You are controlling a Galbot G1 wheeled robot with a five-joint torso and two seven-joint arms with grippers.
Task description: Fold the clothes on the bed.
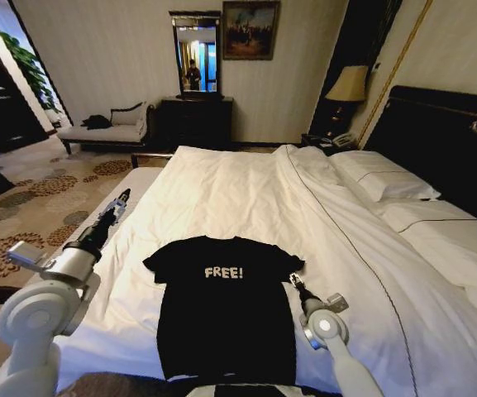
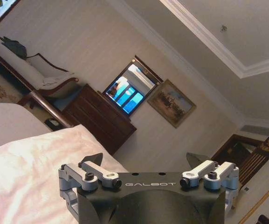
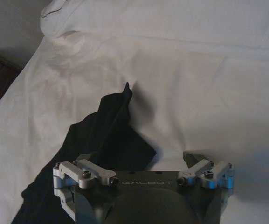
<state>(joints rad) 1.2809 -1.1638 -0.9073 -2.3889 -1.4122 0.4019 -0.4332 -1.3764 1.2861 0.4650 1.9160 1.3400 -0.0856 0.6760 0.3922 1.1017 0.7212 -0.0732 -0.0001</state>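
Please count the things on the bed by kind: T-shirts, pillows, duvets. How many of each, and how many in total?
Black T-shirt: 1
White pillows: 2
White duvet: 1
Total: 4

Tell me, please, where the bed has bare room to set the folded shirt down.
Bare duvet stretches between the black T-shirt and the bed's far edge, and between shirt and pillows. It is crowded beside the shirt's sleeves: left gripper at the bed's left edge, right gripper at one sleeve.
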